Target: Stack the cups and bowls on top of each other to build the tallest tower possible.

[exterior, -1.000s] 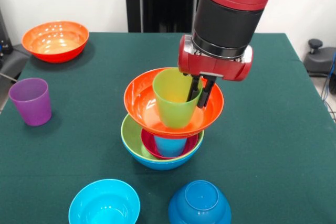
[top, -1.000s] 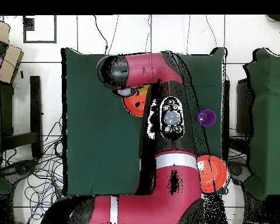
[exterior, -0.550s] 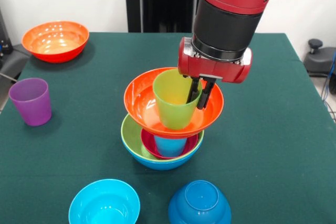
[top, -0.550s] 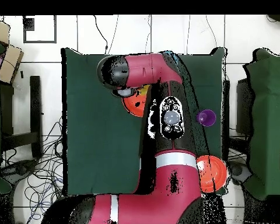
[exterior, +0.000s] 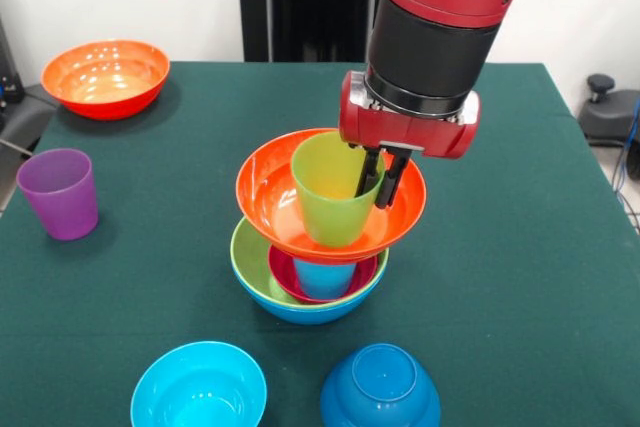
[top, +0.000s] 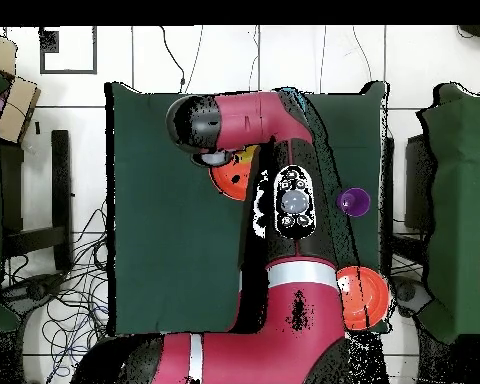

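**Gripper pinching the lime green cup's rim atop the tower**

Mid-table: tower [exterior: 315, 247] with large blue bowl [exterior: 310, 311] at the base, lime green bowl [exterior: 247, 259] nested in it, magenta small bowl [exterior: 284, 282] inside that, light blue cup [exterior: 323, 277] standing in the magenta one. Above, an orange bowl [exterior: 268, 197] resting tilted on the light blue cup, holding the upright lime green cup [exterior: 330, 192].

Gripper [exterior: 379, 179] reaching down from the red and black arm [exterior: 440, 17], fingers narrowed on the lime green cup's right rim: one finger inside the wall, the other outside, within the orange bowl.

Elsewhere on the green table [exterior: 520, 247]: second orange bowl [exterior: 105, 77] at the far left corner, upright; purple cup [exterior: 59, 193] near the left edge, upright, well apart from the tower; cyan small bowl [exterior: 198, 386] at the near edge, open side up; dark blue small bowl [exterior: 380, 387] just beside it, upside down.

From overhead, arm covering most of the tower; only a sliver of orange bowl [top: 229, 178] showing beside the wrist, plus purple cup [top: 355, 203] and second orange bowl [top: 365, 298] to the right.
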